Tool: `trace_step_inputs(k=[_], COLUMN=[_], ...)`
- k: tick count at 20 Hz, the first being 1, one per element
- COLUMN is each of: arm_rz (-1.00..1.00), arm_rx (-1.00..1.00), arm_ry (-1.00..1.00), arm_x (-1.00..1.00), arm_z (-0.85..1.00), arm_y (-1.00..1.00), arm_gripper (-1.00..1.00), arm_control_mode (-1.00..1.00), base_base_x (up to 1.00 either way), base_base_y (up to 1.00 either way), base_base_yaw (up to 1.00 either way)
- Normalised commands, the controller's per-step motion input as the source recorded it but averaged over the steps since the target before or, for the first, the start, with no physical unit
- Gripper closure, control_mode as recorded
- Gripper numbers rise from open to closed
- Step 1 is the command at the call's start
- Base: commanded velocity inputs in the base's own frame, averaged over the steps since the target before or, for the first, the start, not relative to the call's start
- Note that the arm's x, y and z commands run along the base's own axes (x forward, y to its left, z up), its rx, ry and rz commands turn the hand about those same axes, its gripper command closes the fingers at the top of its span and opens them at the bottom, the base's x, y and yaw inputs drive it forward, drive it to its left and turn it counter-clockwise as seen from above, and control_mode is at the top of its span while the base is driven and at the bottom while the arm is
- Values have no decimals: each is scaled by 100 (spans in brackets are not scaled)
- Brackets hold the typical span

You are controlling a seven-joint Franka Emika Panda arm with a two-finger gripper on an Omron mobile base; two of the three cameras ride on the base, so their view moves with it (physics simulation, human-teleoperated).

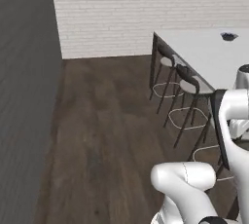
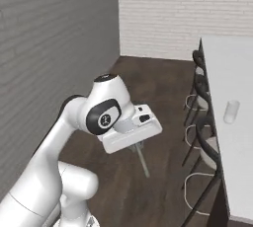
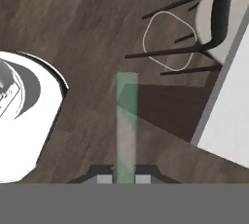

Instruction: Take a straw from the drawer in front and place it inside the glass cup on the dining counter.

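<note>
1. Your tool (image 3: pixel 125 179) is clamped on the straw (image 3: pixel 126 121). In the hand view the two dark tips pinch its near end, and the rest runs straight out ahead of them. Held by one end like this, the free end can lead into the cup.
2. The straw looks thin, straight and pale, with a greenish, half-transparent tint. In the right base view it hangs as a slim stick below the hand (image 2: pixel 132 131), tilted slightly, above the wooden floor (image 2: pixel 163 186).
3. Relative to the glass cup (image 2: pixel 231 111), the straw is well apart, off the tabletop on the stool side, and it looks lower than the cup's rim.
4. The nearest stool (image 3: pixel 219 21) stands between the straw and the white tabletop (image 2: pixel 232 73), so you'll likely need to lift over it.
5. The cup stands upright and clear near the tabletop's stool-side edge, nothing in it yet.
</note>
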Motion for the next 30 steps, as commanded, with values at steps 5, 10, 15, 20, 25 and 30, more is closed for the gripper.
trace_step_inputs(k=[5,10,15,20,25,30], arm_rz=[0,0,0,0,0,0], arm_rx=[0,0,0,0,0,0], arm_ry=[0,0,0,0,0,0], arm_x=[0,0,0,0,0,0], arm_z=[0,0,0,0,0,0], arm_y=[0,0,0,0,0,0], arm_gripper=[100,100,100,100,100,100], arm_control_mode=[100,100,100,100,100,100], base_base_x=[95,86,77,58,53,62], base_base_y=[43,41,51,17,25,38], base_base_yaw=[-59,-58,-49,-51,-56,-55])
